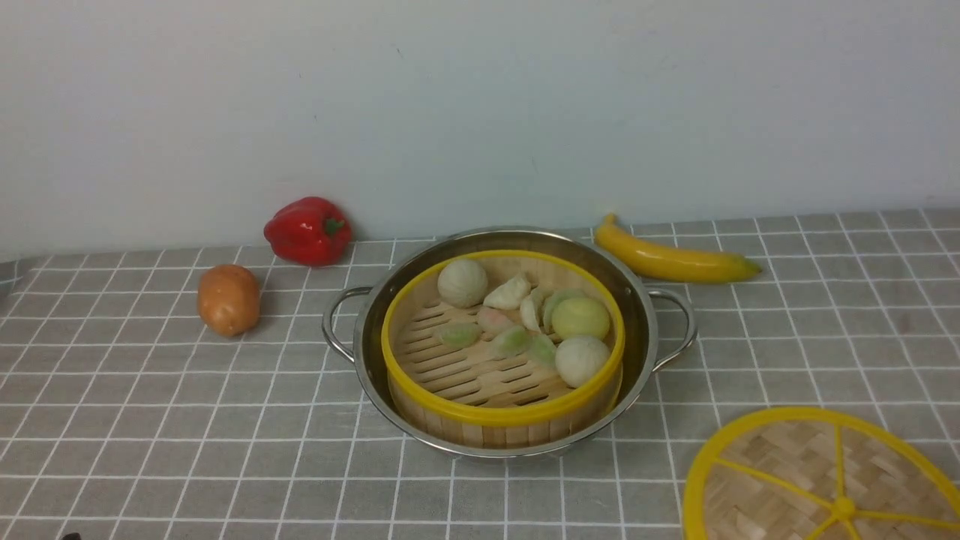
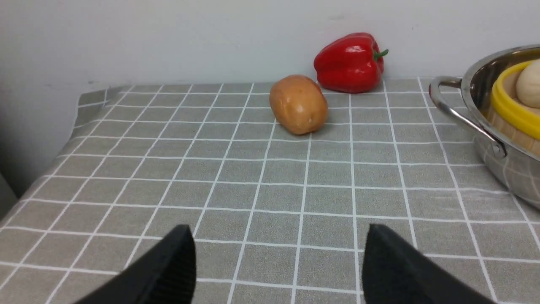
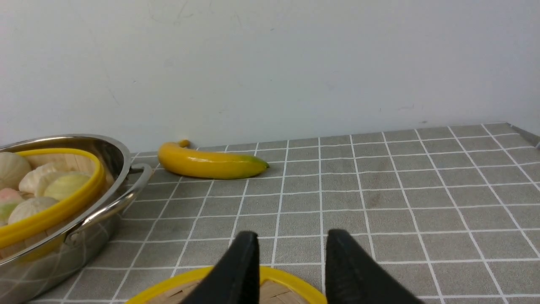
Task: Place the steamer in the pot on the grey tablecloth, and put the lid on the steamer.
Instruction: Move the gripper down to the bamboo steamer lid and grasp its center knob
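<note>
The steamer (image 1: 501, 416), a bamboo basket with a yellow rim and pale buns and dumplings inside, sits in the shiny pot (image 1: 645, 322) on the grey tablecloth (image 1: 187, 420). The lid (image 1: 795, 465), a flat woven disc with yellow spokes, lies on the cloth at the front right, apart from the pot. Neither gripper shows in the front view. My left gripper (image 2: 278, 236) is open and empty over bare cloth, left of the pot (image 2: 506, 164). My right gripper (image 3: 291, 236) is open well above the lid's far rim (image 3: 291, 274), holding nothing.
A red pepper (image 1: 307, 230) and a potato (image 1: 228, 298) lie at the back left. A banana (image 1: 675, 259) lies behind the pot on the right. A pale wall closes the back. The cloth's left edge (image 2: 71, 139) drops off beside the left gripper.
</note>
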Robot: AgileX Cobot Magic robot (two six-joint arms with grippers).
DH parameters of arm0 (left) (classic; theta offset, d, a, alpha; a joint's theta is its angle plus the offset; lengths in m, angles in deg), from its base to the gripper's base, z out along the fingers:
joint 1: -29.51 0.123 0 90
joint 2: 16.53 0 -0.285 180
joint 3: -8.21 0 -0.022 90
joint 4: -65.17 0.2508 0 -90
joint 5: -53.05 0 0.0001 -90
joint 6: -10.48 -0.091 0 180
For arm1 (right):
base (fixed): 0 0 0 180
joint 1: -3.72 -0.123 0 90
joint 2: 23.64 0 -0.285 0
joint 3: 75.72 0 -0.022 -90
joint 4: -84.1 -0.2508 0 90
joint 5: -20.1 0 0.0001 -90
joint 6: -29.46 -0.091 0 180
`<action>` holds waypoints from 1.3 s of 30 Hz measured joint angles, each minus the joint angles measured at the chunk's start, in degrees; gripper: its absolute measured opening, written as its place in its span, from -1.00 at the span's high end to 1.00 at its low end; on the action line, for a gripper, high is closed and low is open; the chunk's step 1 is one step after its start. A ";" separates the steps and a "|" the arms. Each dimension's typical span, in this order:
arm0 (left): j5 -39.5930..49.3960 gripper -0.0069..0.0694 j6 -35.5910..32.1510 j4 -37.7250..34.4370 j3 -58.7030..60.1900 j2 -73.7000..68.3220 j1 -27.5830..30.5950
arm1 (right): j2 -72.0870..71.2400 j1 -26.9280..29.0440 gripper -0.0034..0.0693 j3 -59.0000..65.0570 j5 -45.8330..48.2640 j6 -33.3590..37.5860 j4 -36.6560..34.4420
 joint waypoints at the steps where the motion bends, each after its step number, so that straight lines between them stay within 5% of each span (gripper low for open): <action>1: 0.18 -0.47 0.00 0.05 0.00 0.40 0.00 | 0.00 0.00 0.24 0.00 0.00 0.00 0.00; 34: 0.68 -0.47 -0.24 0.35 0.00 0.59 0.00 | 0.00 0.00 0.24 -0.06 -3.33 0.00 -0.59; 39: 0.68 -0.47 -0.24 0.35 0.00 0.59 0.00 | -0.07 0.00 0.24 -9.11 -6.19 -0.14 -2.23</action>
